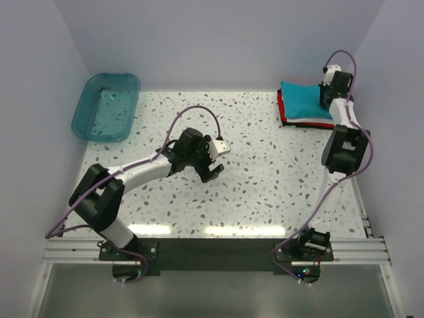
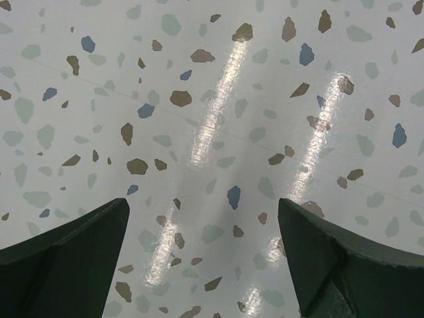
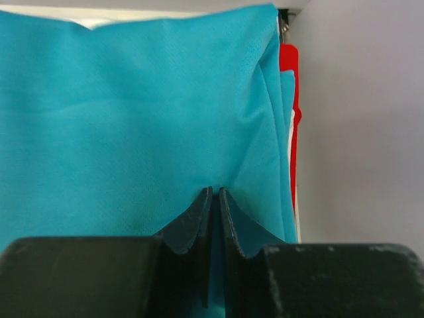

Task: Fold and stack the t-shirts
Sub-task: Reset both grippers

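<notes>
A folded stack sits at the table's back right corner. The teal-blue t-shirt (image 1: 301, 96) is on top, over the red t-shirt (image 1: 285, 112), with a thin white t-shirt edge (image 1: 311, 122) between layers. My right gripper (image 1: 326, 93) is at the stack's right end, shut on a fold of the teal-blue t-shirt (image 3: 132, 112); the red t-shirt's edge (image 3: 289, 73) shows at the right in the right wrist view. My left gripper (image 1: 213, 165) hovers open and empty over bare table at mid-table; its fingers (image 2: 66, 258) frame only speckled tabletop.
A translucent teal plastic bin (image 1: 106, 106) stands at the back left. White walls close in the table on the left, back and right; the stack lies close to the right wall (image 3: 358, 119). The speckled tabletop (image 1: 265, 179) stretches between the arms.
</notes>
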